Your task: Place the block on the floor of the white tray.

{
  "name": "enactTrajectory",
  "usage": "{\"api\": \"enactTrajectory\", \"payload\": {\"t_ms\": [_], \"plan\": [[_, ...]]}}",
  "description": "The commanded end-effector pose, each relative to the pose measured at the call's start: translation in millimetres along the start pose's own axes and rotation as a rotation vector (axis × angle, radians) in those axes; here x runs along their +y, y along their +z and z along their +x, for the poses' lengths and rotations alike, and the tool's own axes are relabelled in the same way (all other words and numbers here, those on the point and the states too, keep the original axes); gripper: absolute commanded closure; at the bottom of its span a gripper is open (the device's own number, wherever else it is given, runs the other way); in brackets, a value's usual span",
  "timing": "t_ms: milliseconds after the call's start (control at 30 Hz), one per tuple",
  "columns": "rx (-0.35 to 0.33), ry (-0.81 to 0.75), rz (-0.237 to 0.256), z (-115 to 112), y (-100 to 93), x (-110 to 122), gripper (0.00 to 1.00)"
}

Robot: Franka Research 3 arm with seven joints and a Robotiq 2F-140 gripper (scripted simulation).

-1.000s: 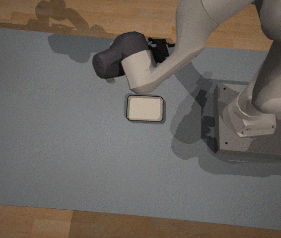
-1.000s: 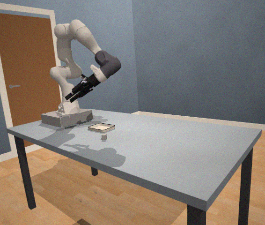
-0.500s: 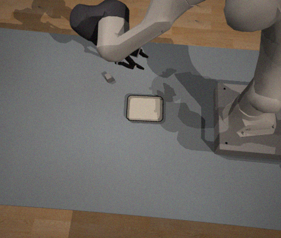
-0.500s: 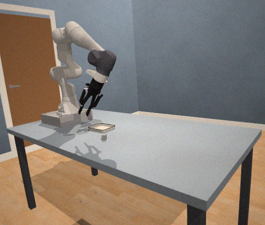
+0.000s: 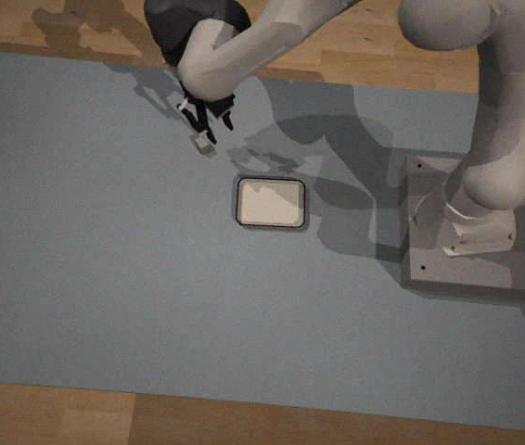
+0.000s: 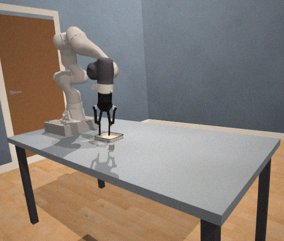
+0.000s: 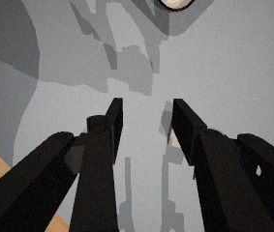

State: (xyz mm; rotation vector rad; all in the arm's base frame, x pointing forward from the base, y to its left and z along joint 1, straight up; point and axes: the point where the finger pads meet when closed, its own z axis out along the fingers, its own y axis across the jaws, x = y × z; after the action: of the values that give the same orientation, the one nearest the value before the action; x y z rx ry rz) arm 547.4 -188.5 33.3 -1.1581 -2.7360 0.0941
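The block [image 5: 201,142] is a small grey cube lying on the grey table, to the upper left of the white tray [image 5: 270,202]. My gripper [image 5: 219,133] points straight down and hovers a little above the block, fingers partly open and empty. In the wrist view the block [image 7: 167,127] shows between the fingers, close to the right finger and below the tips. The tray's rim [image 7: 175,4] shows at the top edge of that view. In the exterior view the gripper [image 6: 104,134] stands in front of the tray [image 6: 109,136], with the block [image 6: 111,146] below it.
The arm's base plate [image 5: 476,230] stands to the right of the tray. The table's far edge [image 5: 109,55] runs just behind the gripper, with wooden floor beyond it.
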Motion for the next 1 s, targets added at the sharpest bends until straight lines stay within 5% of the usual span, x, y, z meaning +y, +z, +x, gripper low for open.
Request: {"api": "enactTrajectory", "payload": {"t_ms": [0, 967], "plan": [[-0.119, 0.166, -0.123, -30.5, 3.8, 31.2, 0.62], [-0.123, 0.175, -0.133, -32.7, 4.6, 33.2, 0.62]]}}
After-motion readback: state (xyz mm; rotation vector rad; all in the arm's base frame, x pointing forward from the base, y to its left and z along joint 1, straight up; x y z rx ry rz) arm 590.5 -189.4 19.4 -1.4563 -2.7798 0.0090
